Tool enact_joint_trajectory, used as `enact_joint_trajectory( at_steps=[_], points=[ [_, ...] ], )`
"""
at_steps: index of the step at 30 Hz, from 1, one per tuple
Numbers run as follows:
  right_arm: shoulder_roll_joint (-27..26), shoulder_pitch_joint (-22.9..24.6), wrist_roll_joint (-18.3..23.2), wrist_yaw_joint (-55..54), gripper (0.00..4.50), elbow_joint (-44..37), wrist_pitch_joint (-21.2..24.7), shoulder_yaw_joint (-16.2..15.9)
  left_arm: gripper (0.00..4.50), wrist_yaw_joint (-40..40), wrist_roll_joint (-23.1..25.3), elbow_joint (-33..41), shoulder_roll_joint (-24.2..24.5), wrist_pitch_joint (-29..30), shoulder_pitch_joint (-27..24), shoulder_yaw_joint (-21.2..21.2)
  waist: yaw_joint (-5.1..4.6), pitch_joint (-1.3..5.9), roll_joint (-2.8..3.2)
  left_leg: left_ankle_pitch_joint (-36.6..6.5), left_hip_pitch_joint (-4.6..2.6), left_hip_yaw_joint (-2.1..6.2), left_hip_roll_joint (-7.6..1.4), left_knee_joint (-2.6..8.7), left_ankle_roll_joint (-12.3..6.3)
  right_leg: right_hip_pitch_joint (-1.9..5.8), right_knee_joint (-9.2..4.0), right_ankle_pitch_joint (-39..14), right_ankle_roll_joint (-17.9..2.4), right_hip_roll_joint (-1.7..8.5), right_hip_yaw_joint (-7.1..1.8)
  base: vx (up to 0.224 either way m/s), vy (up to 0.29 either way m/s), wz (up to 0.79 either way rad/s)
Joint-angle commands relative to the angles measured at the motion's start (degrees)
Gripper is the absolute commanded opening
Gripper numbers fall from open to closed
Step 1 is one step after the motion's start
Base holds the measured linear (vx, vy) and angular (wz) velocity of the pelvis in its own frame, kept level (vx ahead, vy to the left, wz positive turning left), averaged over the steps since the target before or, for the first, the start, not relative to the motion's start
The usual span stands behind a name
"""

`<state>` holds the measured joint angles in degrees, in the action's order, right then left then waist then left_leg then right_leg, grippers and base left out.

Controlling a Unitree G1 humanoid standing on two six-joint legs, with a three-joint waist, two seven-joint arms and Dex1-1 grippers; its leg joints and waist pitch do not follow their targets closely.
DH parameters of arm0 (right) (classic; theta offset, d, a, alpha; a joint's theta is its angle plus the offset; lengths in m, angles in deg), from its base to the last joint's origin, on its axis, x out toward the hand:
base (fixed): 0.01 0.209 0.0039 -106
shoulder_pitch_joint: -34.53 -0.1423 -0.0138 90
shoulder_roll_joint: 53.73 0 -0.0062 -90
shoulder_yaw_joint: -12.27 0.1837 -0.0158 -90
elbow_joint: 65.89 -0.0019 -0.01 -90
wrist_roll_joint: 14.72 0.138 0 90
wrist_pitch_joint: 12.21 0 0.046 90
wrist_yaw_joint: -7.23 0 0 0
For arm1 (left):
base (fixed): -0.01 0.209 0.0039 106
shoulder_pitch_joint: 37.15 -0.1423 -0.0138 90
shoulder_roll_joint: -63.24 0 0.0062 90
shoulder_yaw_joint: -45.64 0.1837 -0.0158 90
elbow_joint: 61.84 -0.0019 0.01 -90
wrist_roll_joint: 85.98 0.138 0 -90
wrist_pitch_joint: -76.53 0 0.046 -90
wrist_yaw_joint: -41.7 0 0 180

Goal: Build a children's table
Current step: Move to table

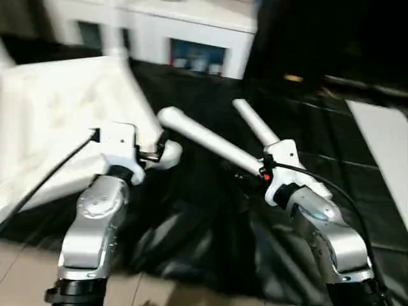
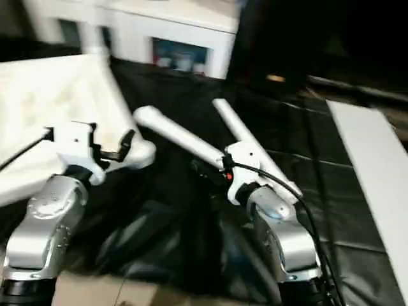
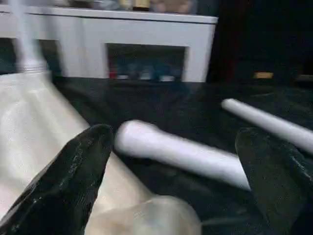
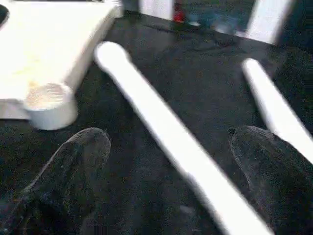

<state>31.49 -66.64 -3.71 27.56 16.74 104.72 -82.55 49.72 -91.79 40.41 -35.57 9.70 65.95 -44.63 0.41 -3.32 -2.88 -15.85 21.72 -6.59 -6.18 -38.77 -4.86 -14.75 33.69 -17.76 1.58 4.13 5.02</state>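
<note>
The white tabletop (image 1: 51,121) lies at the frame's left, a round corner socket (image 4: 49,105) near the left gripper (image 3: 186,181). Two tapered white legs (image 1: 210,140) (image 1: 255,124) lie centre on black sheeting (image 1: 210,210). Both grippers, the right gripper (image 4: 166,181) too, gape wide, empty. A white cabinet (image 1: 191,38) stands at the top.

Two legs (image 1: 210,141) lie right of the tabletop (image 1: 57,121)

Background furnishings and floor covering.
White cabinet (image 1: 191,38) with dark glass doors at far side; crinkled black sheet (image 1: 210,223) covering floor; white board (image 2: 376,172) at right.
</note>
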Motion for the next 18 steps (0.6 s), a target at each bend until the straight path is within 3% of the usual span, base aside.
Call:
enact_joint_trajectory(
  at_steps=[1,2,3,4,5,6,7,8,9,10,11,12,13,14,15,16,17,18],
  points=[
    [-0.4,-0.6,0.3,-0.1,4.46,0.1,0.0,-0.1,4.5,0.3,-0.3,0.6,0.8,0.5,-0.1,-0.8,3.47,4.78,-0.69,3.9,8.06,1.37,-2.8,-0.37,-2.54,9.46,-4.03,23.9,-4.2,9.34,-6.32,0.167,-0.037,-0.05],
    [-0.3,-0.6,0.1,0.0,4.46,0.0,0.0,-0.2,4.5,0.3,-0.4,0.6,0.9,0.5,-0.1,-0.8,3.21,4.72,1.26,12.2,5.81,1.06,-3.65,4.31,-2.52,7.99,-2.09,25.5,-2.0,3.42,-0.92,0.082,-0.019,-0.12],
    [-0.1,-0.7,-0.2,0.1,4.46,0.0,-0.1,-0.4,4.5,0.3,-0.4,0.5,0.9,0.4,-0.1,-0.8,2.58,4.87,2.93,17.0,0.88,2.07,-4.54,6.09,-4.38,5.32,-0.74,21.7,-0.7,0.35,1.24,0.075,0.006,-0.06],
    [-0.1,-0.7,-0.3,0.1,4.46,0.0,-0.1,-0.5,4.5,0.3,-0.4,0.5,0.9,0.4,-0.1,-0.8,-0.41,4.87,4.78,14.8,-9.92,10.07,-10.96,7.15,-18.58,-7.53,8.43,-2.0,1.2,-1.52,1.64,0.075,0.006,-0.06],
    [0.3,-1.1,-0.8,0.4,4.46,0.1,-0.2,-0.8,4.5,0.4,-0.4,0.5,1.0,0.4,-0.1,-0.7,-1.17,6.09,3.58,20.2,-11.44,11.55,-12.2,6.24,-23.33,-9.01,9.12,-7.9,1.0,-0.81,0.75,0.168,0.001,-0.14],
    [0.8,-1.6,-1.2,0.8,4.46,0.3,-0.4,-1.0,4.5,0.7,-0.5,0.3,1.0,0.5,0.0,-0.7,0.03,4.98,2.98,21.8,-8.23,8.45,-9.57,6.13,-21.02,-10.37,11.04,-4.0,3.3,-0.47,-0.57,0.139,0.014,-0.17],
    [0.8,-1.7,-1.2,0.9,4.46,0.3,-0.4,-1.0,4.5,0.7,-0.5,0.3,1.0,0.5,0.0,-0.6,0.41,4.78,2.57,20.5,-7.64,7.02,-8.79,6.8,-19.08,-10.49,11.0,-1.2,4.0,-0.72,-0.56,0.139,0.014,-0.17],
    [1.0,-1.9,-1.3,1.1,4.46,0.4,-0.4,-1.1,4.5,0.8,-0.5,0.2,1.1,0.5,0.1,-0.6,0.45,4.48,1.9,21.8,-7.02,5.83,-8.42,7.09,-18.18,-10.99,10.33,2.8,4.1,-0.63,-1.03,0.085,0.026,-0.03],
    [1.4,-2.4,-0.8,1.8,4.46,0.6,-0.4,-0.9,4.5,1.7,-0.7,0.2,1.3,0.3,-0.1,-0.5,0.9,3.63,0.31,20.6,-4.74,3.28,-7.7,8.02,-16.95,-10.43,7.21,10.7,1.8,0.34,-2.6,0.071,-0.014,-0.02],
    [1.8,-3.2,0.3,3.1,4.46,0.9,-0.3,-0.3,4.5,3.0,-1.3,0.3,1.7,0.4,-0.4,-0.3,1.39,4.01,-2.29,14.7,-3.98,0.71,-3.97,5.66,-13.08,-9.02,0.52,18.6,-0.7,2.7,-5.63,0.071,-0.014,-0.02],
    [2.1,-3.7,1.1,4.0,4.46,1.1,-0.3,0.1,4.5,3.9,-1.6,0.5,2.1,0.4,-0.6,-0.1,2.04,4.77,-4.62,9.8,-1.11,-0.49,-0.88,3.11,-9.71,-6.0,-1.54,18.5,1.9,5.11,-9.0,0.039,-0.071,0.13],
    [3.1,-4.6,1.5,5.5,4.46,1.7,0.0,0.2,4.5,5.1,-2.2,0.8,2.8,0.4,-0.9,0.1,4.11,4.13,-3.59,3.1,-0.38,1.19,-1.27,1.13,-2.5,-4.21,-3.04,13.6,-1.6,10.33,-12.63,0.024,-0.08,0.09],
    [4.3,-5.5,1.7,7.4,4.46,2.4,0.7,-0.2,4.5,5.7,-2.2,0.9,3.5,0.3,-1.1,0.3,3.7,4.47,-3.26,10.1,0.43,2.16,-2.5,3.27,1.63,-2.97,-0.47,24.4,-6.5,8.79,-10.12,0.024,-0.08,0.09],
    [4.3,-5.5,1.7,7.4,4.46,2.4,0.7,-0.2,4.5,5.7,-2.2,0.9,3.5,0.3,-1.1,0.3,3.4,4.48,-2.96,13.1,0.48,2.04,-2.71,4.26,2.58,-3.24,0.15,29.4,-8.4,6.88,-8.73,0.0,0.0,0.0],
    [5.0,-6.0,1.9,8.5,4.46,2.8,1.2,-0.5,4.5,6.0,-2.1,0.9,3.9,0.3,-1.2,0.3,2.81,4.21,-2.03,13.8,-0.41,1.77,-3.5,5.24,3.1,-4.45,0.41,29.3,-11.9,4.38,-7.05,0.0,0.0,0.0],
    [6.4,-6.9,1.4,10.3,4.46,4.0,1.3,-1.4,4.5,6.7,-2.6,0.8,4.3,0.7,-1.2,0.3,2.2,4.09,-1.11,11.4,-1.08,1.84,-4.58,5.89,2.96,-5.0,0.23,21.2,-15.3,3.49,-6.1,0.0,0.0,0.0],
    [6.4,-6.9,1.4,10.3,4.46,4.0,1.3,-1.4,4.5,6.7,-2.6,0.8,4.3,0.7,-1.2,0.3,2.07,3.92,-0.96,8.7,-1.45,1.85,-5.15,6.11,2.92,-5.29,-0.17,16.5,-16.5,3.54,-5.86,0.0,0.0,0.0],
    [7.6,-7.9,0.9,11.8,4.46,5.4,1.6,-2.2,4.5,7.5,-2.8,0.7,4.7,0.8,-1.1,0.3,2.03,3.21,-0.55,1.0,-2.22,1.41,-5.97,6.72,2.84,-6.05,-1.29,7.2,-17.9,3.71,-5.59,-0.05,0.006,0.18]
  ],
)
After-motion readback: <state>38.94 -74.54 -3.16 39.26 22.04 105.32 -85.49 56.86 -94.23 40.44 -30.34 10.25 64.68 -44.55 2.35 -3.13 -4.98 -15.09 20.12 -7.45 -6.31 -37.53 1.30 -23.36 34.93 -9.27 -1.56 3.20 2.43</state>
